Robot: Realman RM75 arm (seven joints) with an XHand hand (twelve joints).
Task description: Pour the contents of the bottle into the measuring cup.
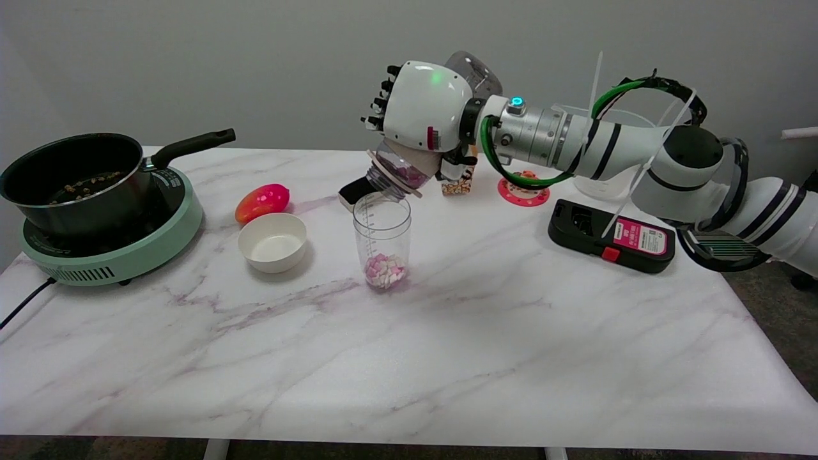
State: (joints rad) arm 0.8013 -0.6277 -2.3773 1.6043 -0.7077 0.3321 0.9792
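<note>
The right hand [425, 108] has its fingers wrapped around the middle of the clear bottle [399, 172], tipped mouth-down over the cup [382, 241]; it looks light, hard and slippery, so hold it firmly.

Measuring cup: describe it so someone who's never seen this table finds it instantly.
Start at the black pot on the green cooker at the table's left, then move right past the white bowl. The measuring cup stands upright just right of that bowl, directly under the tilted bottle held by the right hand. It alone is tall, clear and graduated, with pink and white pieces at its bottom.
</note>
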